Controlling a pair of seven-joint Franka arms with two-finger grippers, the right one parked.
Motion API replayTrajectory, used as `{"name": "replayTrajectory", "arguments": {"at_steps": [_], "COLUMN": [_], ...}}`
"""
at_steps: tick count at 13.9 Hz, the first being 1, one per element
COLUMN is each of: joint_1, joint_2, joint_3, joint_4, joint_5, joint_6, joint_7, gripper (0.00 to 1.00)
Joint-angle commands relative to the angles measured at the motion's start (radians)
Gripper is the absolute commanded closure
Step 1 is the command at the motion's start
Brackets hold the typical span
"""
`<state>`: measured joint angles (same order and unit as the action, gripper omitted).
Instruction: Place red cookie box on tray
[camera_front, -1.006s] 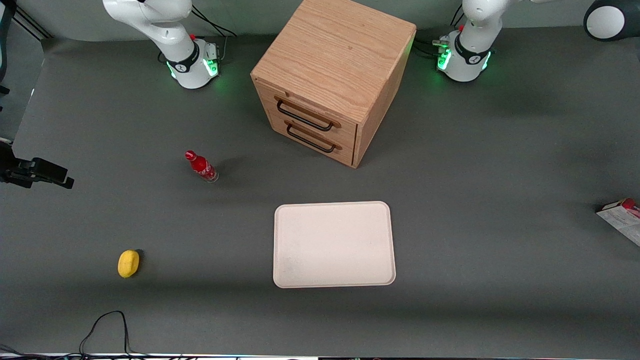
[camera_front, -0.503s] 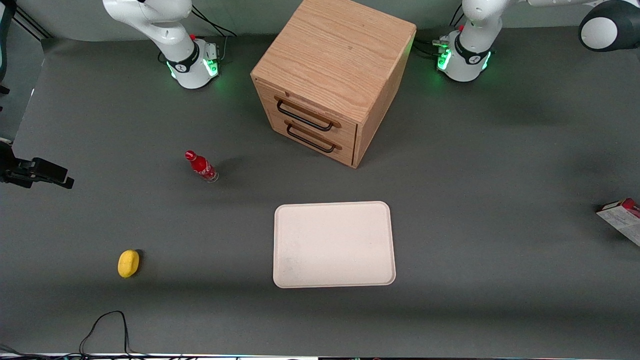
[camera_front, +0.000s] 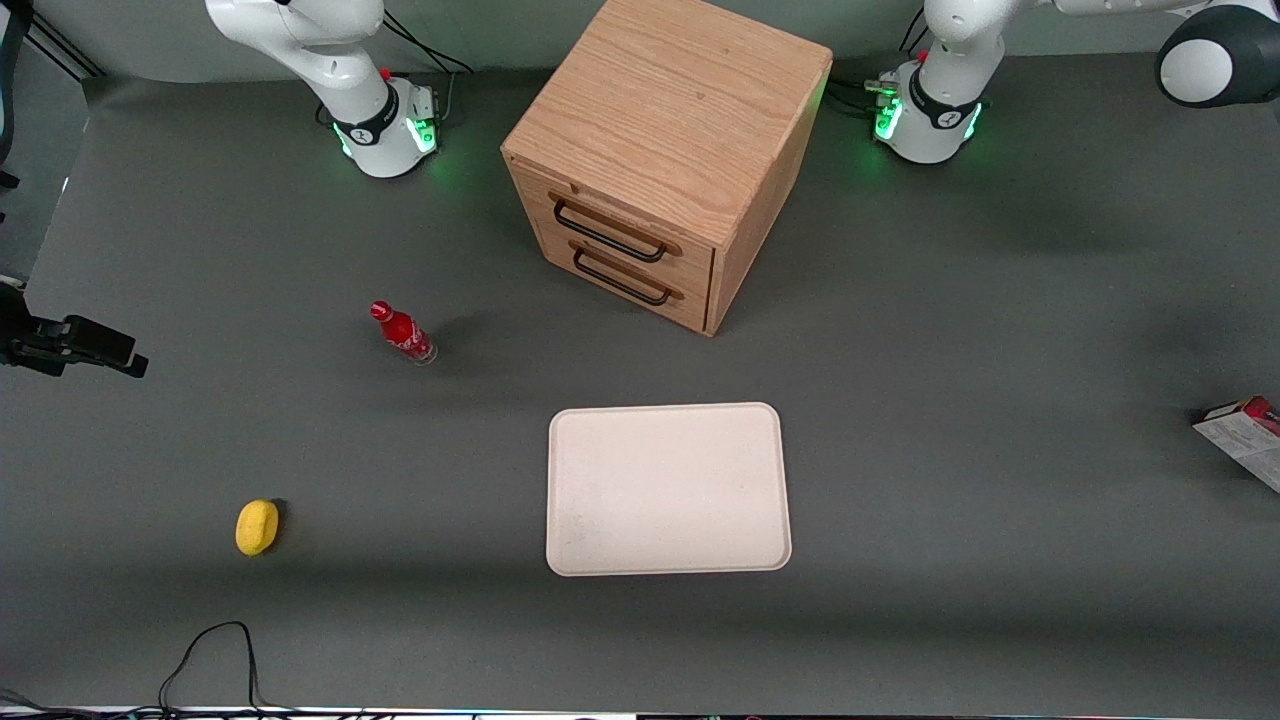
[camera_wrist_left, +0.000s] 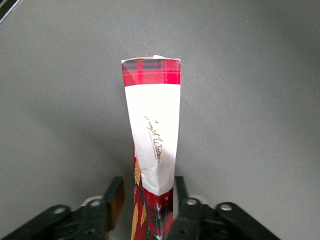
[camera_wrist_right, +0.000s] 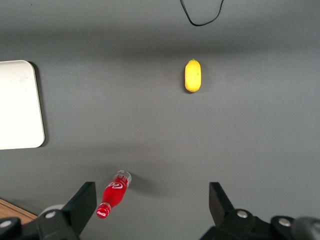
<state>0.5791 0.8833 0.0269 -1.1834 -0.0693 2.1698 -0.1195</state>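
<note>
While the red cookie box (camera_front: 1243, 433) lies at the working arm's end of the counter (camera_front: 1000, 400), right at the picture's edge and partly cut off in the front view, the left wrist view shows it close up, standing out from the gripper (camera_wrist_left: 145, 210) with its narrow tartan-topped edge (camera_wrist_left: 151, 72) and a white printed panel facing the camera. The gripper sits around the box's lower end, one black finger (camera_wrist_left: 114, 200) just beside the carton with a small gap showing, the other (camera_wrist_left: 181, 192) against it; whether the fingers actually clamp the box I cannot tell. Grey counter surface lies under the box.

The tray (camera_front: 668, 489) rests flat near the counter's middle, well apart from the box, nearer the front camera than the wooden drawer cabinet (camera_front: 660, 160). A small red bottle (camera_front: 402, 333) stands toward the parked arm's end, and a lemon (camera_front: 257, 527) lies nearer the front camera than the bottle, close to that end's edge.
</note>
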Motion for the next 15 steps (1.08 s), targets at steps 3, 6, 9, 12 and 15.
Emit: {"name": "replayTrajectory", "arguments": {"at_steps": [3,6,9,12,15], "joint_1": [-0.005,-0.005,-0.004,0.002,0.007], "joint_2": [-0.001,-0.007,-0.042,-0.067,-0.096], "joint_3": [0.004,0.004,0.004,0.005,0.014], "joint_4": [-0.002,-0.001,0.010,0.157,0.290], "joint_5": [-0.009,-0.009,-0.006,-0.004,-0.001], "joint_6": [0.008,0.001,-0.044,-0.232,-0.427], "joint_7": [-0.012,-0.011,-0.005,-0.005,-0.003], "gripper": [1.00,1.00,1.00,1.00,1.00]}}
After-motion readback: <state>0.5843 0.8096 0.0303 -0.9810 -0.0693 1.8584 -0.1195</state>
